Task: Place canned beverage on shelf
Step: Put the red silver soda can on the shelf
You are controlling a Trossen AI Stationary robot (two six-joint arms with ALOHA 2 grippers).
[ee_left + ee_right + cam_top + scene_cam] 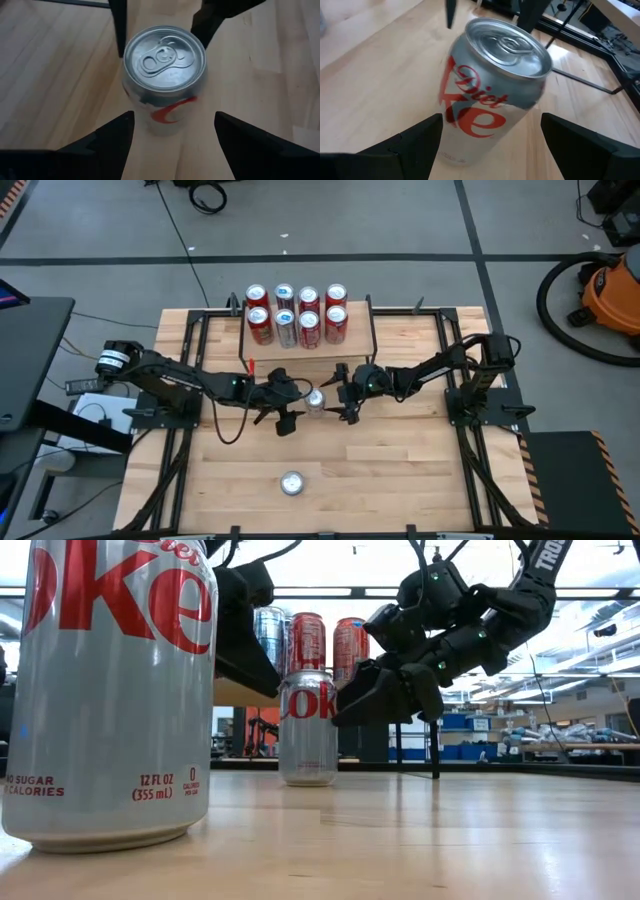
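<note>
Silver Diet Coke can [316, 401] stood upright on the table [400, 480], just in front of the shelf [357, 352]. Left gripper [291, 402] and right gripper [340, 398] flanked it from either side, both with jaws spread wide and nothing held. Eight cans [296, 315] sat on the shelf in two rows, red and silver mixed. A second silver can [291, 483] stood near the table's front edge.
</note>
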